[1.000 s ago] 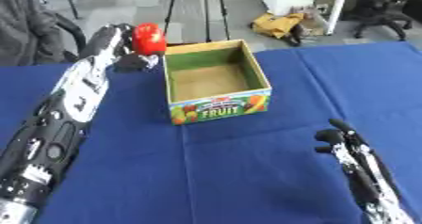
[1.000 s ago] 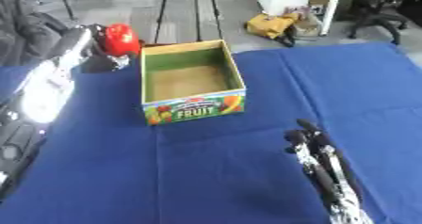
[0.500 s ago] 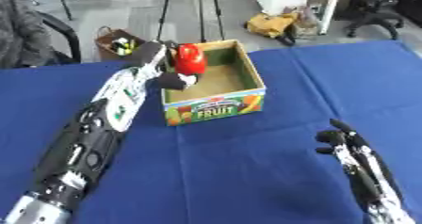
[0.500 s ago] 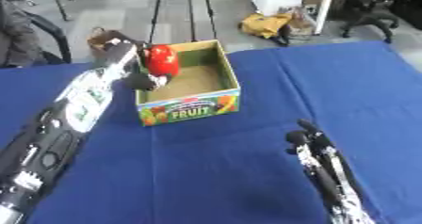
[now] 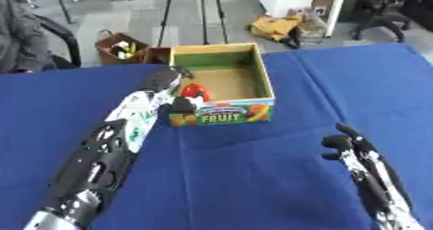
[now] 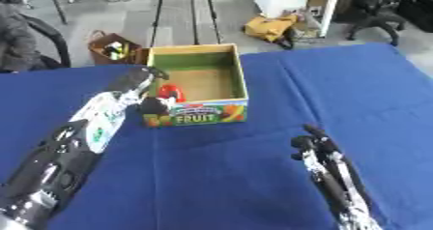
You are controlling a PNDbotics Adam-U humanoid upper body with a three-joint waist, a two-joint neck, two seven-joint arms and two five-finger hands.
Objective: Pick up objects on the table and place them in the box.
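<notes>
An open cardboard box [image 5: 264,75] with a green inside and a "FRUIT" label on its front stands at the back middle of the blue table [image 5: 245,180]. A small red object [image 5: 195,91] sits low inside the box, at its left front corner. My left hand [image 5: 162,80] reaches over the box's left wall, with fingers and thumb spread open around the red object. My right hand [image 5: 341,144] rests at the lower right with its fingers up and relaxed, holding nothing.
Beyond the table's far edge lie a grey floor, a brown basket [image 5: 123,51], tripod legs [image 5: 206,7], a yellow bag [image 5: 279,27] and office chairs. Blue cloth spreads in front of the box and to its right.
My left hand carried the red object from behind the box's far left corner over the left wall and down inside. The right hand has stayed put.
</notes>
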